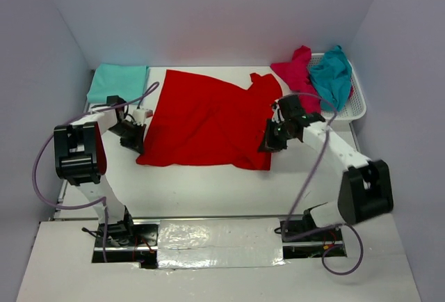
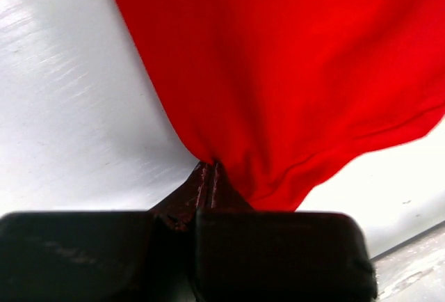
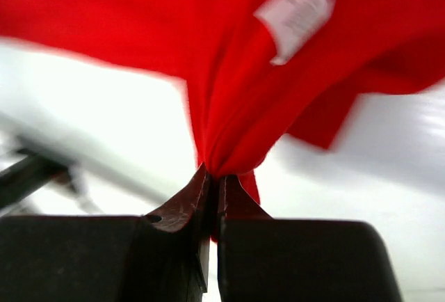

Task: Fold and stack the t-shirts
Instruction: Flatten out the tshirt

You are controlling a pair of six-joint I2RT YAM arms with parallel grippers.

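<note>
A bright red t-shirt [image 1: 208,117] lies spread across the middle of the table. My left gripper [image 1: 136,140] is shut on its left edge; the left wrist view shows the red cloth [image 2: 292,72] pinched at the fingertips [image 2: 208,177]. At the shirt's right edge my right gripper [image 1: 270,140] is shut on a bunched fold [image 3: 236,128], and a white label [image 3: 293,15] shows above it. A folded teal t-shirt [image 1: 118,81] lies at the back left. A magenta t-shirt [image 1: 297,72] and a teal t-shirt [image 1: 332,74] hang crumpled over the basket at the back right.
The white mesh basket [image 1: 358,104] stands at the back right corner against the wall. Purple cables [image 1: 42,163] loop beside both arms. Pale walls close in the table on three sides. A foil-covered strip [image 1: 215,236] runs between the arm bases.
</note>
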